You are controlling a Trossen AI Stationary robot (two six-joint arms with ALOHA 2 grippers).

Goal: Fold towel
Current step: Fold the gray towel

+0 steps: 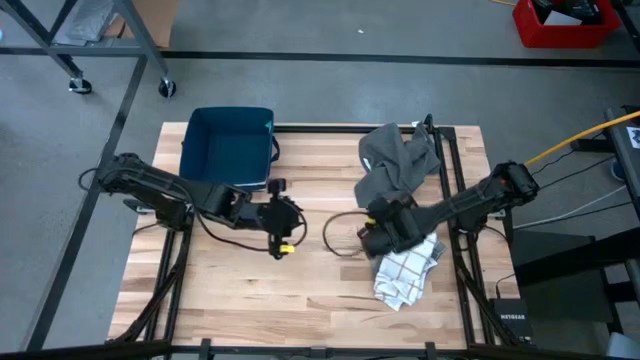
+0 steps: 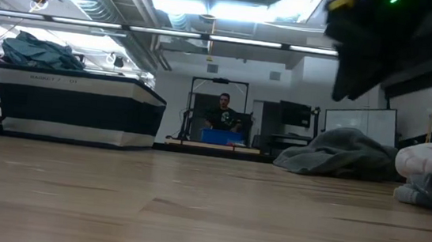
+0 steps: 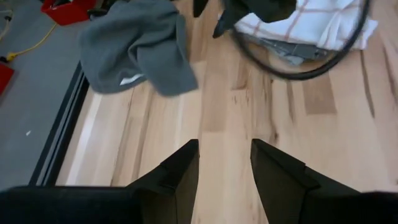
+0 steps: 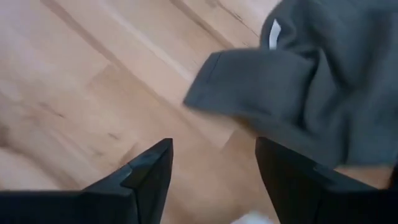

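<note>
Wooden table [image 1: 250, 290] is bounded by a black frame, on grey floor.

At 11 o'clock a blue bin [image 1: 228, 147] is set on the table.

Left gripper [image 1: 287, 222] is held at table centre, over bare wood; its fingers [image 3: 180, 177] are seen parted, nothing between them.

At 1 o'clock a crumpled grey towel [image 1: 398, 160] is laid.

Right gripper [image 1: 368, 236] is held at 3 o'clock, jaws apart and empty, beside a white checked towel [image 1: 408, 272] at 4 o'clock.

A red crate [image 1: 563, 22] is seen off-table. In the low view, 1 person [image 2: 222, 112] is seated in the room behind.
</note>
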